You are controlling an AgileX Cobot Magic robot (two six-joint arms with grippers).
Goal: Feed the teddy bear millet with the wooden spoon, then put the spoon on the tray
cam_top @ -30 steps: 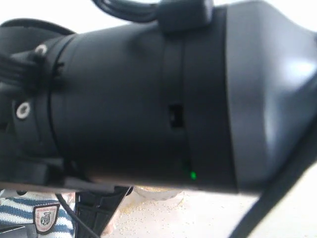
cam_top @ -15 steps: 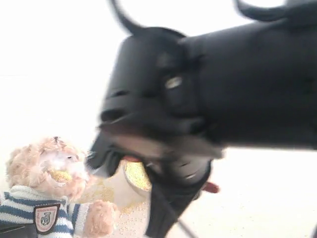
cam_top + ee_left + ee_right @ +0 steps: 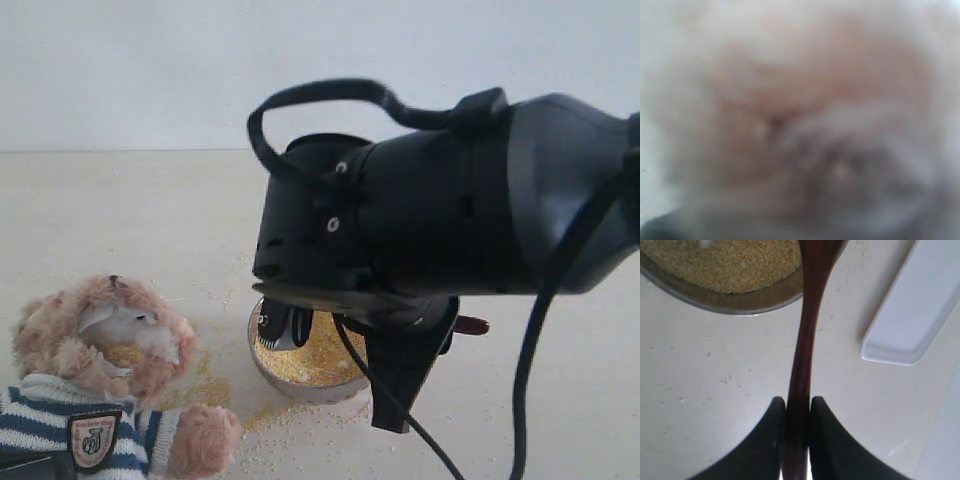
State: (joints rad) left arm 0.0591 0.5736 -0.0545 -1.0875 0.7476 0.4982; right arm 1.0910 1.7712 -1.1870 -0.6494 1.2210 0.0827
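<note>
Wooden spoon [image 3: 805,340] in right end effector [image 3: 796,402] (tip over millet [image 3: 730,262]); tray [image 3: 920,305] nr.

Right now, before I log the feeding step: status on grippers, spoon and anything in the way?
Right gripper shut on wooden spoon, reaching over steel bowl of millet. Left gripper unseen; camera shows only blurred teddy bear fur. Tray beside, nothing seen between.

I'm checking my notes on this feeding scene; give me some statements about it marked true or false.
The right gripper holds the wooden spoon by its handle. True.
The spoon lies on the tray. False: it is in the gripper, off the tray.
The steel bowl contains millet. True.
The teddy bear is dressed in plain red. False: its sweater has navy-and-white stripes.
Loose grains lie on the table around the bowl. True.
</note>
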